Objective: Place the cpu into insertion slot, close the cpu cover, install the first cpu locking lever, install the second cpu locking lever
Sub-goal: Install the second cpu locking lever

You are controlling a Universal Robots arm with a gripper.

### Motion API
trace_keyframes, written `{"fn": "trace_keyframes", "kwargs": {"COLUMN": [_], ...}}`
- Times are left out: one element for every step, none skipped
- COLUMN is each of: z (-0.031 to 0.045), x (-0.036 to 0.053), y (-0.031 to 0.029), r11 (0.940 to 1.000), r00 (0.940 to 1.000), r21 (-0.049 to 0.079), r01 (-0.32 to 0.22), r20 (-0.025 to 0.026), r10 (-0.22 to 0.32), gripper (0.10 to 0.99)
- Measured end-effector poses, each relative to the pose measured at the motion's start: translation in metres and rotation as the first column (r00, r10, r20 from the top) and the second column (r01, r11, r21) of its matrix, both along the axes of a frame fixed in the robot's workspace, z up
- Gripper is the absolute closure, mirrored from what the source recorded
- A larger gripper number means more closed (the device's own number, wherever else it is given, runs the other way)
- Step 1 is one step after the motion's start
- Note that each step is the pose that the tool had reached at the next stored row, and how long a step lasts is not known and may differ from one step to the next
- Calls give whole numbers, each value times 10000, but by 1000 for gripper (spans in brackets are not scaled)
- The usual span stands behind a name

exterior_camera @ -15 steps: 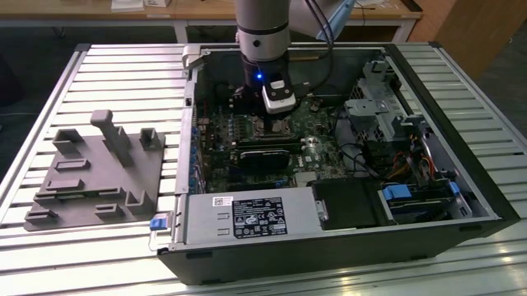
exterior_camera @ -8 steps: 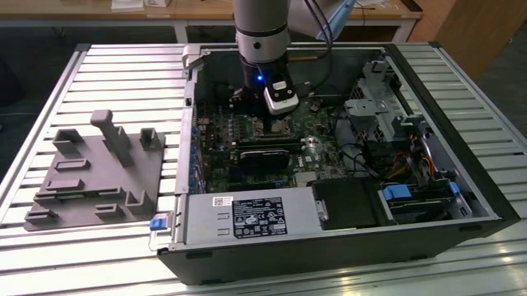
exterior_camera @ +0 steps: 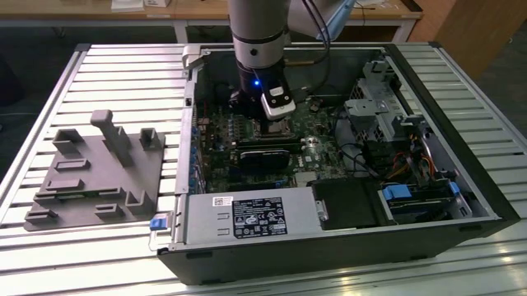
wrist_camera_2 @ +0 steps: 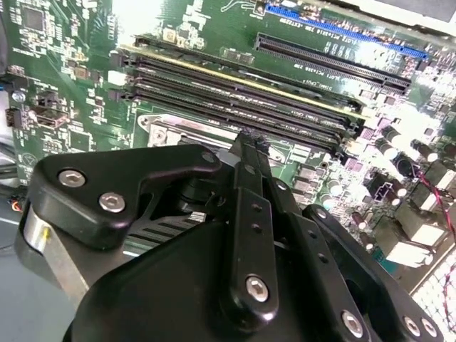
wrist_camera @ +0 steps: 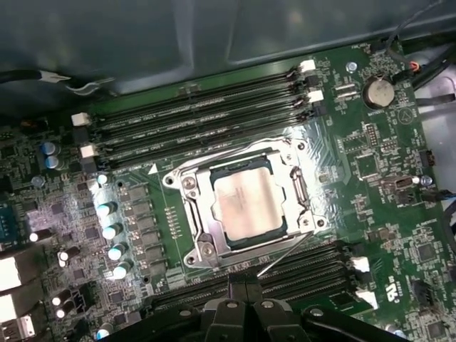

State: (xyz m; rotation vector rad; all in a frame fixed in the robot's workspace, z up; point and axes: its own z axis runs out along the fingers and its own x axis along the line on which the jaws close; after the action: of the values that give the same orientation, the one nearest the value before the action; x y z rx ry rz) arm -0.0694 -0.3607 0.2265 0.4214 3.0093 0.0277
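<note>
Slatted metal surface (exterior_camera: 123, 246) carries an open computer case (exterior_camera: 329, 246) lying on its side, plus a grey fixture block (exterior_camera: 95, 179) on the exterior view's left. Nearest in the case: silver power supply with label (exterior_camera: 247, 217), then drive bays with blue tabs (exterior_camera: 408, 191) toward the exterior view's right. Further in, green motherboard (exterior_camera: 218, 160) with a black card (exterior_camera: 265, 157). Robot arm (exterior_camera: 259, 37) comes down from above; claw (exterior_camera: 261, 120) hangs low over the board, just above the socket area.

First wrist view: claw tips (wrist_camera: 246, 293) are pressed together, clenched, holding nothing, just beside the near edge of the socket. The cpu (wrist_camera: 248, 202) sits flat inside the insertion slot (wrist_camera: 295, 191), metal top facing up. The cpu cover (wrist_camera: 201, 211) lies down around the chip, window framing it. A thin lever rod (wrist_camera: 281, 256) runs at a slant off the near cover edge toward the claw. Long memory slots (wrist_camera: 199, 117) lie beyond the socket, more (wrist_camera: 299, 274) on the near side.

Second wrist view: black claw linkage (wrist_camera_2: 249, 235) up close, memory slots (wrist_camera_2: 235, 92) beyond it.
</note>
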Motion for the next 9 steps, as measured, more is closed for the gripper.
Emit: {"fn": "trace_keyframes", "kwargs": {"z": [-6, -12, -18, -25, -32, -40, -47, -54, -61], "x": [-6, -12, -18, -25, -32, -39, -46, -54, -61], "y": [-11, -21, -32, -42, -52, -61, -68, -76, -82], "r11": [10000, 10000, 10000, 9999, 9999, 9998, 9997, 9995, 9994], "r00": [10000, 10000, 10000, 10000, 10000, 9999, 9999, 9999, 9998], "r21": [25, 48, 71, 95, 125, 165, 214, 273, 307], "r01": [-18, -38, -57, -76, -94, -113, -130, -150, -180], "r20": [1, 2, 1, 0, 1, 1, 2, 3, 3], "r10": [18, 38, 57, 76, 94, 113, 130, 150, 180], "gripper": [980, 980, 980, 980, 980, 980, 980, 980, 980]}}
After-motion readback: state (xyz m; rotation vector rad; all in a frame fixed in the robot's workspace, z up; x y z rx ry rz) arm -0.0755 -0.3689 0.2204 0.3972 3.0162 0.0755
